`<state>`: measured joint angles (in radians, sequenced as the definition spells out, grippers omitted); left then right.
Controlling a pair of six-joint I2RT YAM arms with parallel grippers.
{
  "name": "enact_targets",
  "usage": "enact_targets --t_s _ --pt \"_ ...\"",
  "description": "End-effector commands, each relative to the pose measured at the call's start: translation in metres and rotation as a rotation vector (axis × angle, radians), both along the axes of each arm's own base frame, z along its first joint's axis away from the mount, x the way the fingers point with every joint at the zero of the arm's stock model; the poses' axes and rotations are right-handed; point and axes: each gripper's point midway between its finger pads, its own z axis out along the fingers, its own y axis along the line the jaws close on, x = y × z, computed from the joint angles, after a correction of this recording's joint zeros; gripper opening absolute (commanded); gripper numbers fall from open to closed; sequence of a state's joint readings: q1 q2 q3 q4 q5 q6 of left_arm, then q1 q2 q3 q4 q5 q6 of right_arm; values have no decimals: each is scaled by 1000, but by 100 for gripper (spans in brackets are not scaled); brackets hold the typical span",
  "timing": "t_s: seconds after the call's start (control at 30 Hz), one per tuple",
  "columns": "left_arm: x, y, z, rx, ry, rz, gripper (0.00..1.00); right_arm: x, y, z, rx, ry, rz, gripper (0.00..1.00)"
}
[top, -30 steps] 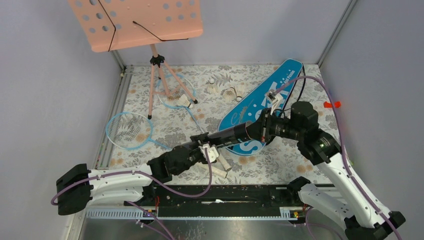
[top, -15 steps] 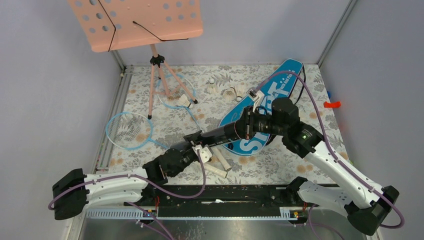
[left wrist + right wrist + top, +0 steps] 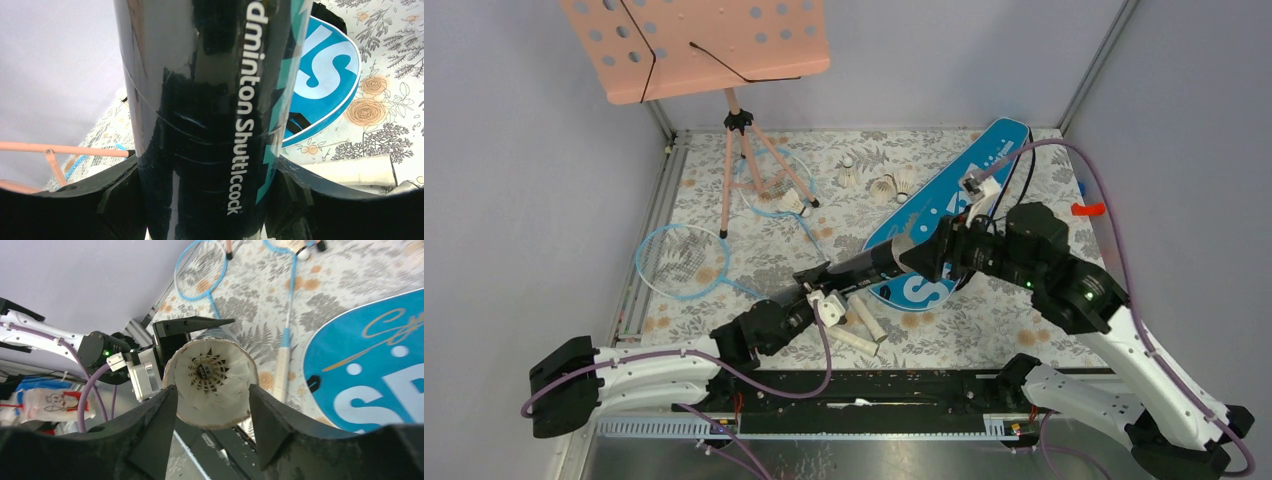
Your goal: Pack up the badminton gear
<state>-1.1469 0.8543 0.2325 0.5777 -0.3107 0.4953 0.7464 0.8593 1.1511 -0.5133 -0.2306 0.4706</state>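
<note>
Change vs one second back: the right gripper (image 3: 211, 388) is released. Its fingers were pressed together and are now spread. It is also drawn back a little from the mouth of the tube (image 3: 864, 265), against which it was pushed half a second ago.

Near: the left gripper (image 3: 817, 285) is clamped around the tube's lower end. In the left wrist view both fingers are seen tight against the glossy black wall. The tube is held off the table (image 3: 1024, 315) and tilted up toward the right arm, so the open end is presented as a loading target.

Middle: in the right wrist view the open mouth is framed between the spread fingers and nothing is pinched. Contact with the rim cannot be told. One shuttlecock (image 3: 209, 371) is seated inside, feather skirt toward the opening. It is judged to be freshly delivered, which fits the opened jaws. How deep it sits cannot be told.

Below the tube, the cream handles of the two rackets (image 3: 682, 260) are laid on the table just beside the left gripper. The heads are out to the left, and the farther one lies among the tripod legs.

Far: the bag (image 3: 994, 150) is laid flat on a diagonal, from under the right gripper to the far right corner. Zip state cannot be told. The loose shuttlecocks (image 3: 884, 187) are left near its left edge, with one more on the farther racket's head. Tube loading is therefore judged partly done, and the rackets and bag are not yet dealt with.

The music stand (image 3: 694, 45) is parked at far left.
</note>
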Motion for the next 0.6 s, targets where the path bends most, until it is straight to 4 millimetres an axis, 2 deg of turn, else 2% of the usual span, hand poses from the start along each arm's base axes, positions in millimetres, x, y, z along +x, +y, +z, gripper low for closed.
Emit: enact_targets --t_s 0.0,0.1,0.17,0.2,0.23,0.37,0.5,0.57 --pt "0 -10 48 -190 -45 -14 10 2 -33 29 -40 -124 -111 66" --pt "1 -9 50 -205 -44 -8 10 4 -54 43 -46 -189 -192 81" --pt "5 -3 58 -255 -34 34 11 10 -70 42 -66 -209 -276 96" --pt "11 4 67 -312 -16 96 11 17 -82 38 -88 -209 -351 99" --pt "16 12 74 -365 1 145 9 20 -88 29 -116 -196 -387 99" --pt "24 37 101 -539 52 280 9 49 -133 -8 -290 -178 -664 100" --pt "27 67 111 -655 58 386 14 65 -150 -42 -319 -82 -734 100" --pt "28 79 112 -698 56 428 15 80 -159 -62 -301 5 -756 100"
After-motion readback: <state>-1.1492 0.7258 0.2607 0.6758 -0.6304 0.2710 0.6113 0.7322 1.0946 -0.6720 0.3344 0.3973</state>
